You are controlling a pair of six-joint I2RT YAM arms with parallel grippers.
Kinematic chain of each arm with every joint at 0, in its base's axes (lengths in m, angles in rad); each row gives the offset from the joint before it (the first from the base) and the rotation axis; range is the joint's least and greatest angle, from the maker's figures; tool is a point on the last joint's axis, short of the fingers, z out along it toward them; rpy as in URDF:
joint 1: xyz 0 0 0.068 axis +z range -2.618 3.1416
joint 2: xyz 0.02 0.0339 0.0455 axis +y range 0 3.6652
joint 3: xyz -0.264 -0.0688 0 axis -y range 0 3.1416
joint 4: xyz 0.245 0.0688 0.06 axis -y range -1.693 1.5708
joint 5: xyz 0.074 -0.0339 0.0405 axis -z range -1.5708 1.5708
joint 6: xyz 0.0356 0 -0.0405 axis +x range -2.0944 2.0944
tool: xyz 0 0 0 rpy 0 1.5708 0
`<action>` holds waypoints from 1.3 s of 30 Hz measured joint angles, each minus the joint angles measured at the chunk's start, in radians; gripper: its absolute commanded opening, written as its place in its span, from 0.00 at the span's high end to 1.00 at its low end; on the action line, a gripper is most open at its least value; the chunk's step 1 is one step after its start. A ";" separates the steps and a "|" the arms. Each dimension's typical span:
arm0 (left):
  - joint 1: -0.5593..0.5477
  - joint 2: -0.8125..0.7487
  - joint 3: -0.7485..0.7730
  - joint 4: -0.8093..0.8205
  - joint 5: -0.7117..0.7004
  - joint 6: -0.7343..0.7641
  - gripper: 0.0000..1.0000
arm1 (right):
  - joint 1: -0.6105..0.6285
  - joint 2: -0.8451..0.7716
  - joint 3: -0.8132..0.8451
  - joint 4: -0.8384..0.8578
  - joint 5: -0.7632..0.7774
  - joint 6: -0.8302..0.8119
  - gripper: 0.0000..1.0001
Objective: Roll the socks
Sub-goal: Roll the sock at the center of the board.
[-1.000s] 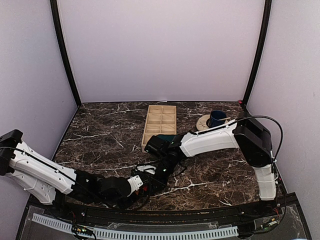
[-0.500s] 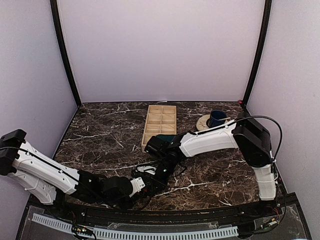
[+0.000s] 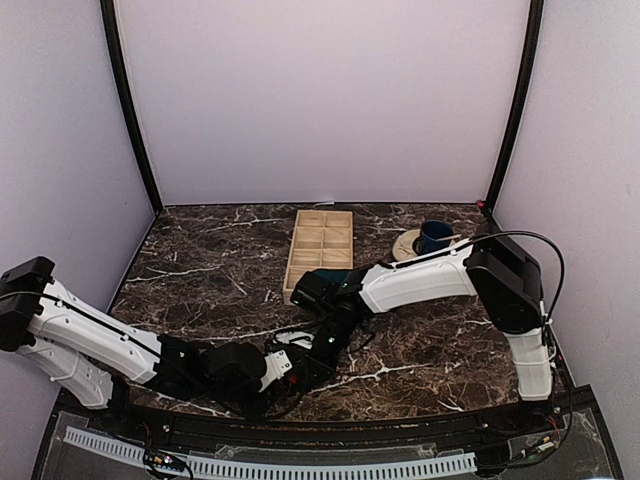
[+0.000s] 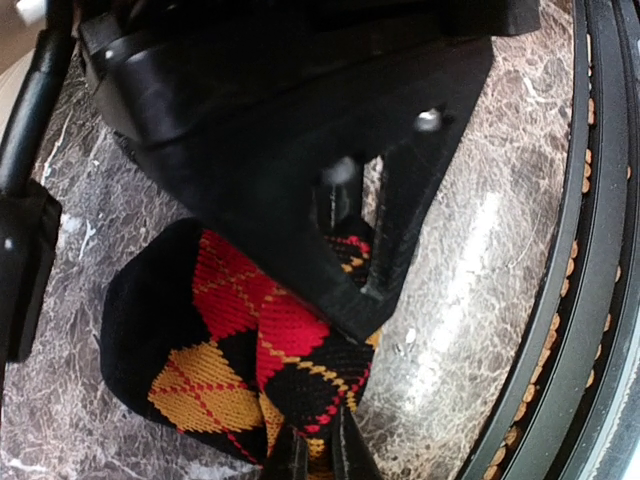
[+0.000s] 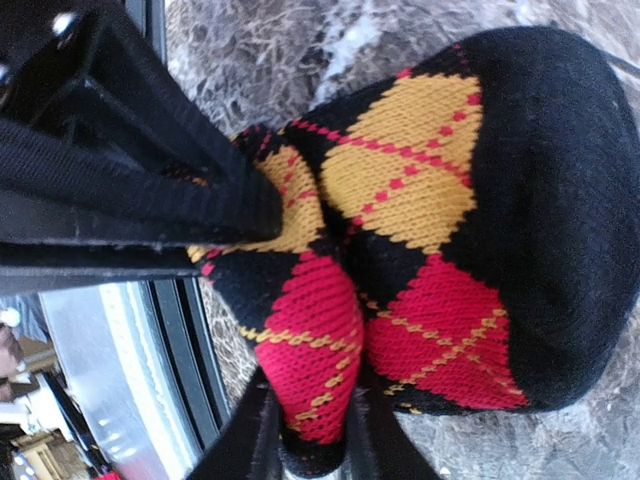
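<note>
While the wooden divider tray [image 3: 320, 245] sits upper centre with a dark blue mug [image 3: 435, 237] to its right, we see the knitted argyle sock [image 4: 200, 350] bunched on glossy veined marble [image 3: 200, 270] at lower centre. The left gripper [image 4: 315, 445] pinches its edge, the right gripper [image 5: 315, 410] clamps a red fold, and the teal sock [image 3: 333, 275] lies in the tray.

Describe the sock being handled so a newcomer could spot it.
On the dark marble table, near the middle of its front edge, lies the argyle sock. Its red and orange diamonds on black set it apart from the plain teal sock.
</note>
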 measured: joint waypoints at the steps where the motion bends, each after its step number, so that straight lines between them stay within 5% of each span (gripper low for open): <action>1: 0.007 0.000 0.000 0.000 0.016 -0.003 1.00 | -0.002 0.000 -0.001 0.001 -0.001 -0.001 0.80; 15: 0.117 0.014 0.010 0.021 0.216 -0.062 1.00 | -0.040 -0.048 -0.119 0.129 -0.075 0.047 0.68; 39: 0.334 0.112 0.051 0.050 0.641 -0.088 1.00 | -0.106 -0.227 -0.384 0.360 -0.002 0.179 0.64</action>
